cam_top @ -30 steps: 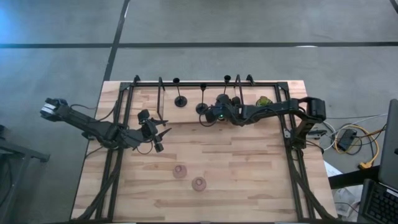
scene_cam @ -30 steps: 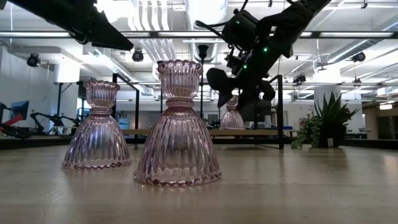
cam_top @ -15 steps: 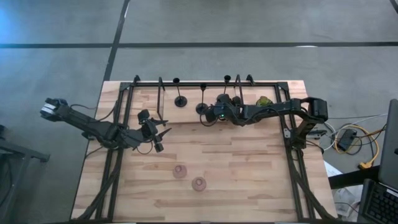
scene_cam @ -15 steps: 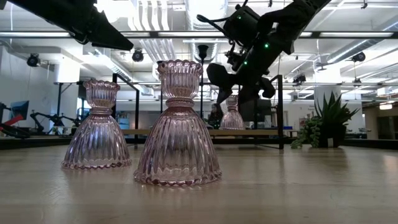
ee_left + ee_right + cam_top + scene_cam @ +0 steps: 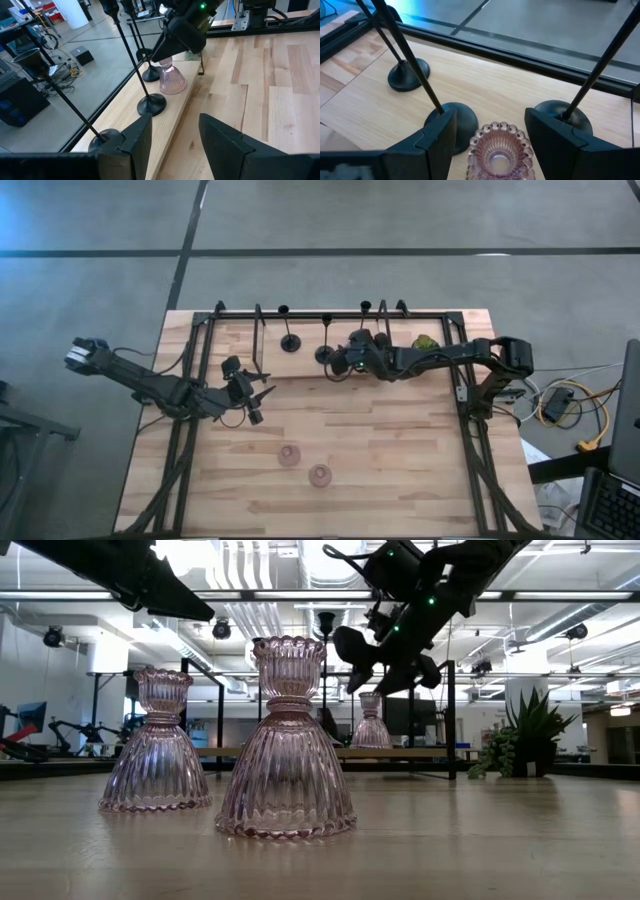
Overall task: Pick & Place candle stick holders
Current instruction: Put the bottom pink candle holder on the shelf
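Three pink glass candle holders are showing, and the one that matters (image 5: pixel 497 150) is sitting at the far edge of the table, tucked between the round bases of two black candlestick holders (image 5: pixel 452 119) and (image 5: pixel 565 117), a third (image 5: pixel 407 74) off to one side. The right gripper (image 5: pixel 490 135) is hanging directly above it, jaws wide and empty, one finger to either side of the scalloped rim.

That ribbed glass is looking heavy for its size, rigid, slick and chip-prone. My call: the narrow neck under the cup is the place to pinch, since the flared skirt would slide out of the pads. The black ones are probably top-heavy on those thin stems, so brushing them is the risk.

The low view is giving what the overhead cannot: the bell profile of the two near pink holders (image 5: pixel 285 755) and (image 5: pixel 157 745), and clear air between the right gripper (image 5: pixel 385 655) and the far holder (image 5: pixel 371 722). From above they are only small discs (image 5: pixel 289 455), (image 5: pixel 319 474).

The left gripper (image 5: pixel 252 392) is waiting mid-table, jaws apart, holding nothing; its wrist camera is catching the glass (image 5: pixel 172 80) and the right arm's fingers side-on.
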Controlling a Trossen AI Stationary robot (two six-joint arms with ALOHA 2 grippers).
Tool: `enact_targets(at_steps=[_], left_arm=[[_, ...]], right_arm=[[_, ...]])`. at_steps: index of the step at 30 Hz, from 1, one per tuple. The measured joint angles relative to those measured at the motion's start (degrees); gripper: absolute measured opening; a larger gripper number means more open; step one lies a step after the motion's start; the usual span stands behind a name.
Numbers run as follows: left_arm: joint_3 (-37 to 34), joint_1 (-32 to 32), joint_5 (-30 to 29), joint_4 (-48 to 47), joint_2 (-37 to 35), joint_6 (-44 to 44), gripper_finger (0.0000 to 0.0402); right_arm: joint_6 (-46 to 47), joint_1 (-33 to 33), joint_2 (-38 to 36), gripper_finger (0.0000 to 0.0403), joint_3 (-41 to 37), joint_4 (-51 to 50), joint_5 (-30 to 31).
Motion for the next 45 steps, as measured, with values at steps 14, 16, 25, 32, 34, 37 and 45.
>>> enact_targets(at_steps=[14, 16, 25, 32, 34, 37, 45], left_arm=[[0.00, -0.01, 0.00, 0.00, 0.00, -0.01, 0.0167], [0.00, 0.00, 0.00, 0.00, 0.00, 0.00, 0.0167], [0.00, 0.00, 0.00, 0.00, 0.00, 0.00, 0.0167], [0.00, -0.01, 0.02, 0.00, 0.01, 0.00, 0.0167], [-0.01, -0.01, 0.02, 0.00, 0.00, 0.00, 0.0167], [0.00, -0.02, 0.02, 0.00, 0.00, 0.32, 0.0167], [0.00, 0.00, 0.02, -0.02, 0.00, 0.44, 0.0167]], right_arm=[[-1.87, 0.11, 0.00, 0.0226, 0.00, 2.72, 0.18], [-2.23, 0.41, 0.00, 0.0226, 0.00, 2.99, 0.18], [-4.26, 2.06, -0.07, 0.0226, 0.00, 5.04, 0.15], [-6.54, 4.21, -1.45, 0.0226, 0.00, 6.76, 0.12], [-7.39, 5.22, -2.50, 0.0226, 0.00, 6.74, 0.12], [-9.02, 7.39, -4.18, 0.0226, 0.00, 7.11, 0.12], [-17.61, 16.59, -3.78, 0.0215, 0.00, 12.97, 0.48]])
